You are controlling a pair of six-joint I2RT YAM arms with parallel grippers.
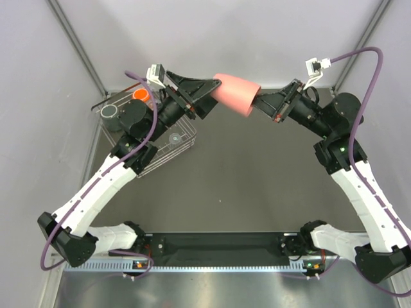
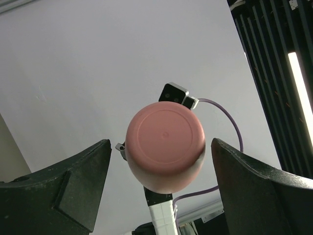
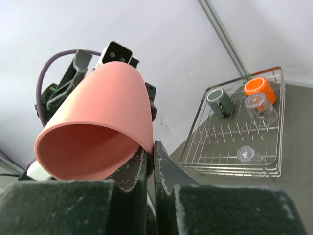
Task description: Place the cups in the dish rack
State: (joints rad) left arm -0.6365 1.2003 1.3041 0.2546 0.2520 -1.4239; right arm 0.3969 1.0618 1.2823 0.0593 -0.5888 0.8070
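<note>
A pink cup (image 1: 236, 94) hangs on its side in mid-air above the far part of the table. My right gripper (image 1: 262, 102) is shut on its rim (image 3: 146, 142), one finger inside and one outside. My left gripper (image 1: 207, 96) is open and faces the cup's flat bottom (image 2: 165, 142), its fingers (image 2: 73, 186) wide on either side without touching it. The wire dish rack (image 1: 168, 153) sits at the back left. In it lie an orange mug (image 3: 259, 88), a dark grey cup (image 3: 220, 102) and two clear tumblers (image 3: 260, 108), (image 3: 247, 154).
The rack stands against the left wall and its corner post (image 1: 77, 45). Purple cables (image 1: 369, 77) loop off both wrists. A black rail (image 1: 218, 247) with the arm bases runs along the near edge.
</note>
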